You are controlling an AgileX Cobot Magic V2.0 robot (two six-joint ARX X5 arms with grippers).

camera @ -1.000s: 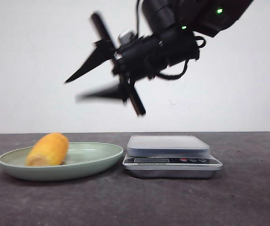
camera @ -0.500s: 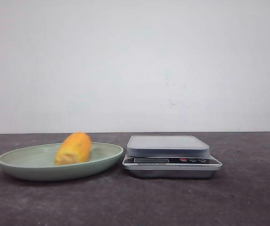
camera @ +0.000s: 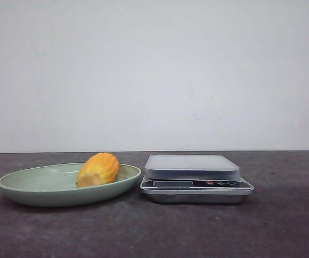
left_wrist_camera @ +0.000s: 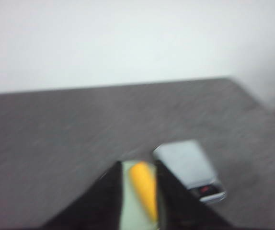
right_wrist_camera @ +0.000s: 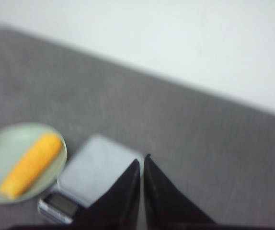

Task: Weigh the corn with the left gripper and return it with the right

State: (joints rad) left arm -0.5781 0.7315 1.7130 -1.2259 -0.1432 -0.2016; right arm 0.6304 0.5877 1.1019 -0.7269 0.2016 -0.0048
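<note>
Corn point(camera: 97, 169) is being held by nothing: it is lying inside the green plate point(camera: 30, 191), toward the plate's 3 o'clock rim, just beside the scale point(camera: 196, 177). The left gripper point(left_wrist_camera: 138, 194) is closing on nothing, with the corn point(left_wrist_camera: 144, 188) showing between its fingers from well above. The right gripper point(right_wrist_camera: 141, 184) is being kept pressed together, high over the scale point(right_wrist_camera: 92, 175).

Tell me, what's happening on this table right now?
Nothing is being held at the moment. The corn lies in the green plate, beside an empty kitchen scale. Both arms are up and away from the table: the right gripper is shut, the left gripper is closing, and neither touches the corn.
</note>
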